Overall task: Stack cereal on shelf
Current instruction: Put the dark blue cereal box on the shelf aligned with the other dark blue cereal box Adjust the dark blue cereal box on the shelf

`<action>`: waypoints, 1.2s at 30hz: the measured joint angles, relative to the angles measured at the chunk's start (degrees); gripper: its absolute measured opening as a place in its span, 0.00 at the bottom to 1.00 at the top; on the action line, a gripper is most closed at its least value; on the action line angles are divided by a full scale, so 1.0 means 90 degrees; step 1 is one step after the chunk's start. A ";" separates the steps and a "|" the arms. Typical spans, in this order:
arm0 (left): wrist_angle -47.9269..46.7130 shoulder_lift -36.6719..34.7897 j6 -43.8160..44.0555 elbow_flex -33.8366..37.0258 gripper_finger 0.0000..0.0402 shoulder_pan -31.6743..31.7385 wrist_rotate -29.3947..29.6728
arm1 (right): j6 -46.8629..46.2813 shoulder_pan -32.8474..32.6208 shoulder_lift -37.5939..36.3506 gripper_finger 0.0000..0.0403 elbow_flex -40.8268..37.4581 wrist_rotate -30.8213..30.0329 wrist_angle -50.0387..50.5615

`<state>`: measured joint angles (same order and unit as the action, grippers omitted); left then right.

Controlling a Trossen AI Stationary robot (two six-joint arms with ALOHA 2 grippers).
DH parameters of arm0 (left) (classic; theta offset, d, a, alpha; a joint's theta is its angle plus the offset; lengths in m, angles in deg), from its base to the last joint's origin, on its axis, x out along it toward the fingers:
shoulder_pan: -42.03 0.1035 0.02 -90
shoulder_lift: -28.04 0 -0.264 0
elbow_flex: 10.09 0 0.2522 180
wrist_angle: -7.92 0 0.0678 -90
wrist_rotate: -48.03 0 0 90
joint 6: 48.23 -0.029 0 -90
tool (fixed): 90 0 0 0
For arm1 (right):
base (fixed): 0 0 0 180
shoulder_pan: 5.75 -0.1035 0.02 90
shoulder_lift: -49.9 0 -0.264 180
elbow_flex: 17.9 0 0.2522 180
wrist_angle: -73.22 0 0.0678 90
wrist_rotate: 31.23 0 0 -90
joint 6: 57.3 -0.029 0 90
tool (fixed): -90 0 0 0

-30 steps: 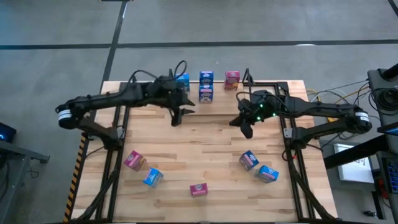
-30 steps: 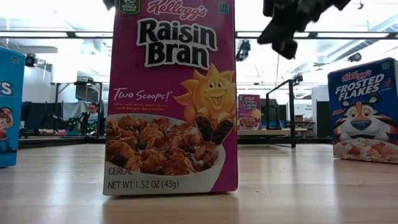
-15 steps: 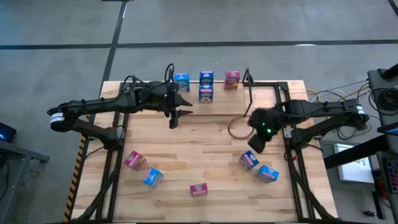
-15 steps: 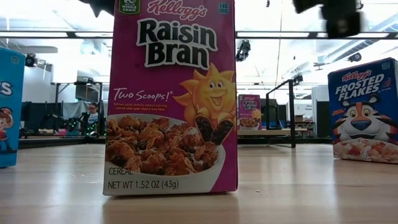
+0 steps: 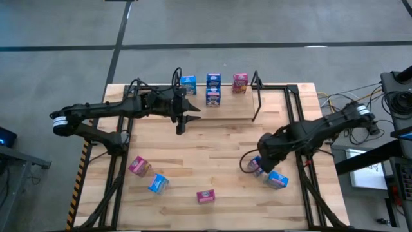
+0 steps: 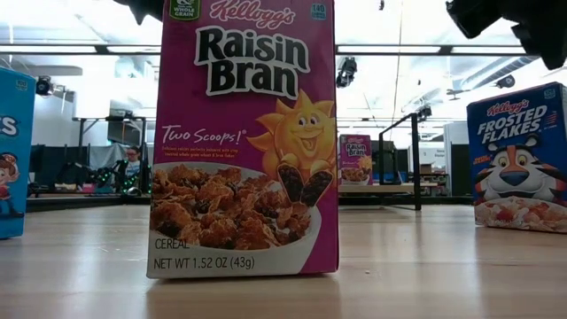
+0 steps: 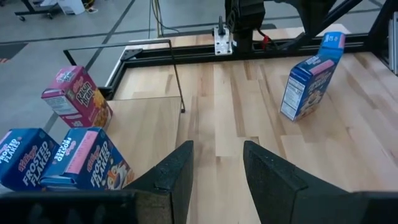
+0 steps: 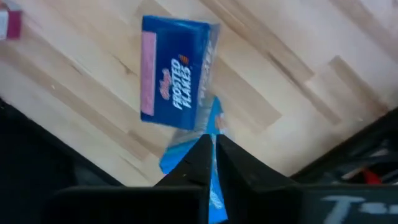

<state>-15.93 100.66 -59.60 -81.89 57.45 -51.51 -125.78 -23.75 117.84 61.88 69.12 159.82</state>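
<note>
I note the right gripper (image 5: 265,156) has swung from beside the shelf (image 5: 212,90) down over a blue cereal box (image 5: 257,167), fingers nearly closed, empty; next pick begins.

We see a table (image 5: 212,138) of pale wooden planks, smooth with a light sheen and visible grain. The cereal boxes are printed card: the pink box (image 6: 244,137) up close looks glossy, and the blue box (image 8: 177,73) has crisp folded edges. The shelf's thin posts (image 7: 176,74) look like black metal with a dull finish. The left gripper (image 7: 216,177) has matt black fingers (image 7: 177,174), seemingly plastic. The floor (image 5: 257,26) looks like smooth grey concrete
</note>
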 joint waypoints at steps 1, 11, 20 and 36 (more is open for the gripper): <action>-0.0004 0.0000 -0.0003 0.0000 0.31 0.0000 0.0000 | -0.0105 0.0000 0.0050 0.05 0.0002 -0.0002 -0.0069; 0.0025 0.0000 -0.0218 0.0007 0.31 0.0000 0.0000 | -0.0086 0.0087 0.0421 0.38 0.0024 -0.0139 -0.0658; 0.0132 0.0000 -0.0384 0.0007 0.31 0.0000 -0.0002 | 0.0247 0.0419 0.0960 0.55 0.0024 -0.0109 -0.0785; 0.0171 0.0002 -0.0563 0.0007 0.31 0.0000 -0.0001 | 0.0774 0.0468 0.1122 0.55 0.0054 -0.0095 -0.1182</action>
<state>-14.39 100.68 -64.67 -81.83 57.45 -51.53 -118.82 -19.54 127.94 62.37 68.26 149.19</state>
